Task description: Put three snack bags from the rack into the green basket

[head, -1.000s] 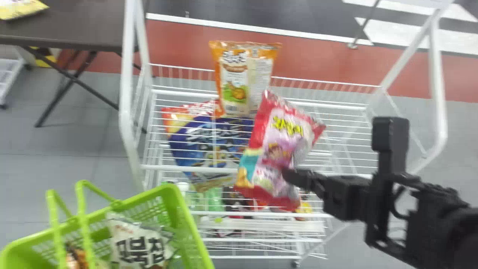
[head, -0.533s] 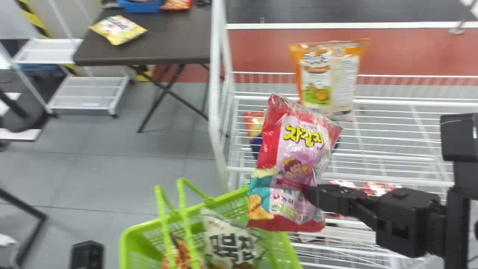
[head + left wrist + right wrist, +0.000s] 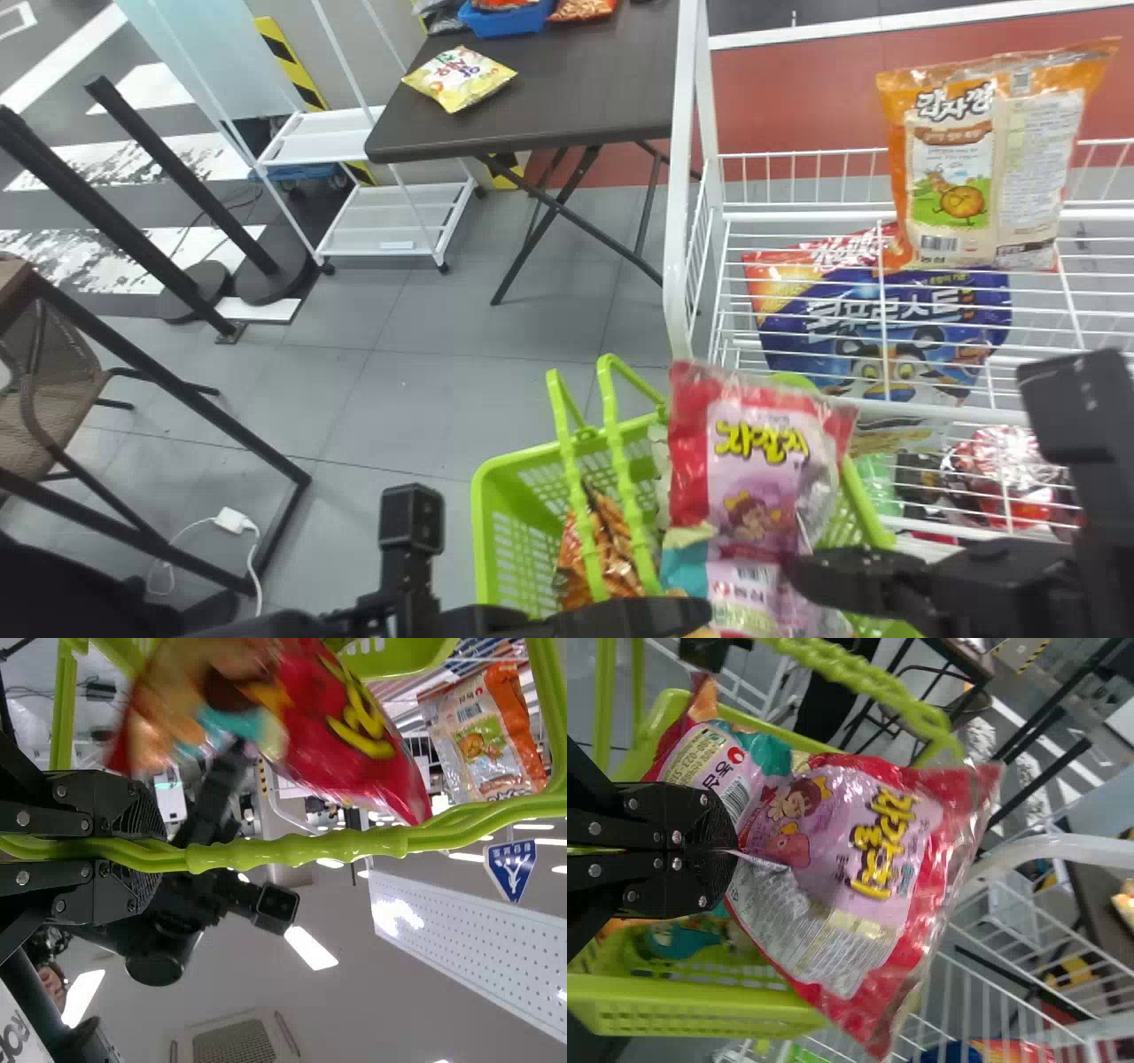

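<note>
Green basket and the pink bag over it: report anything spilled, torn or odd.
Nothing stands out. The pink bag, pinched by the right end effector, is creased but shows no tear; the green basket looks uncracked, and I see no spilled snacks.

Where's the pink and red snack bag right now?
In the head view, the pink and red snack bag is low, right of the middle, pinched in the right gripper over the green basket.

Bright indoor light, glowing ceiling lamps (image 3: 310, 949), glare on white panel (image 3: 478, 943), sheen on pink snack bag (image 3: 850, 846)
</note>
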